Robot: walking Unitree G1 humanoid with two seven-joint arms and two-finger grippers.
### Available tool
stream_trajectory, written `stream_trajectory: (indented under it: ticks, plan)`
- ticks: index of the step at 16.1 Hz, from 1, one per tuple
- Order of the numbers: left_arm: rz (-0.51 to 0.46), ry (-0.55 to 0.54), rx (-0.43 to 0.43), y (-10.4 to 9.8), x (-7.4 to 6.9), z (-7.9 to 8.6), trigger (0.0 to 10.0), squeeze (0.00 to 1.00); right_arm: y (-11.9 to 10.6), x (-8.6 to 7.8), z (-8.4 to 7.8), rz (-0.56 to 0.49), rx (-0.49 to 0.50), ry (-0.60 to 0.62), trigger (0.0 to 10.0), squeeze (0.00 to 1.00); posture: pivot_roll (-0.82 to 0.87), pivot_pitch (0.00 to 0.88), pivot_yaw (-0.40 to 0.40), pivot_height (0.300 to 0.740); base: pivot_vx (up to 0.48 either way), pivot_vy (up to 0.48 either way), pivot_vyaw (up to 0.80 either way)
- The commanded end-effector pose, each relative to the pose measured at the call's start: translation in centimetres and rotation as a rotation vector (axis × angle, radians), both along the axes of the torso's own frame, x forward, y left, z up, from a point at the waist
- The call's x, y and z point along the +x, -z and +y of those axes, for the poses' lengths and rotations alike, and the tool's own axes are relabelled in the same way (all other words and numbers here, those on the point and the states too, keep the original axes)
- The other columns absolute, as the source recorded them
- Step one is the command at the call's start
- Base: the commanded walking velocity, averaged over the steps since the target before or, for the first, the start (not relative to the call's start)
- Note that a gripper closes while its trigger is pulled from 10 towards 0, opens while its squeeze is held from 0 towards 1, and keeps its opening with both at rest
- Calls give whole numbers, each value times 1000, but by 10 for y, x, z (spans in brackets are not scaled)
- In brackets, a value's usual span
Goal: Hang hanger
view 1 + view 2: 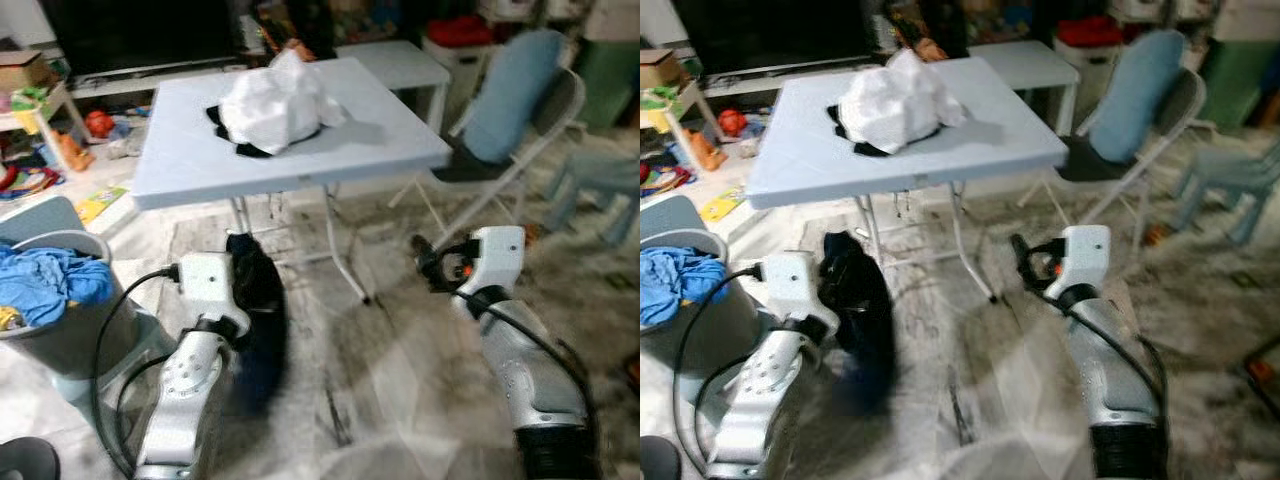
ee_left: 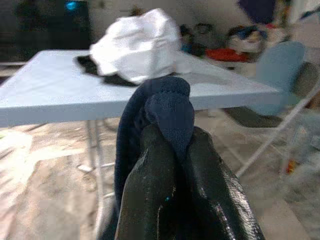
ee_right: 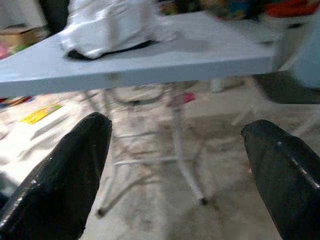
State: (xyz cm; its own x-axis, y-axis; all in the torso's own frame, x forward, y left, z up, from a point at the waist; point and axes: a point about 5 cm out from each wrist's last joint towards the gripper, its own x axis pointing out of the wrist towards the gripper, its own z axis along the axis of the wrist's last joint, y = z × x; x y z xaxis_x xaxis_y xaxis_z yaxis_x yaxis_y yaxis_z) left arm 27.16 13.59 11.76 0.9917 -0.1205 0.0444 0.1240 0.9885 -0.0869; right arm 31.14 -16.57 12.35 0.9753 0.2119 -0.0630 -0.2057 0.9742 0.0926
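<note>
My left gripper (image 2: 169,134) is shut on a dark navy garment (image 1: 258,320), which hangs limp from it toward the floor in front of the table. The right gripper (image 3: 176,125) is held out open, with nothing between its fingers, low and just in front of the table's right legs. On the light blue folding table (image 1: 190,150) lies a crumpled white cloth (image 1: 275,100) on top of something black (image 1: 250,150) that peeks out at its edges. I cannot make out what the black thing is.
A grey laundry basket (image 1: 92,243) holding blue clothes (image 1: 45,280) stands at my left. A folding chair (image 1: 510,100) with a blue cushion is right of the table, and a small blue stool (image 1: 600,175) sits further right. A white side table (image 1: 400,65) and toy clutter (image 1: 60,140) lie behind.
</note>
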Motion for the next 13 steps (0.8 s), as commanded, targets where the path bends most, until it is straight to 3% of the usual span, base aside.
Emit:
stream_trajectory:
  ticks: [1, 4, 13]
  plan:
    - [-27, -11, -10, -8, 1, 1, 10000, 0, -5, 2, -1, -15, -8, -6, 10000, 0, -91, 0, 41, 740, 285, 285, -513]
    - [-25, -9, -15, -8, 1, 2, 10000, 0, -5, 3, 0, -15, -8, -9, 10000, 0, -88, 0, 39, 740, 270, 327, -513]
    - [24, -3, -45, -4, 3, -1, 10000, 0, -5, 4, 0, -11, -12, -9, 10000, 0, -89, 0, 39, 740, 0, 468, -704]
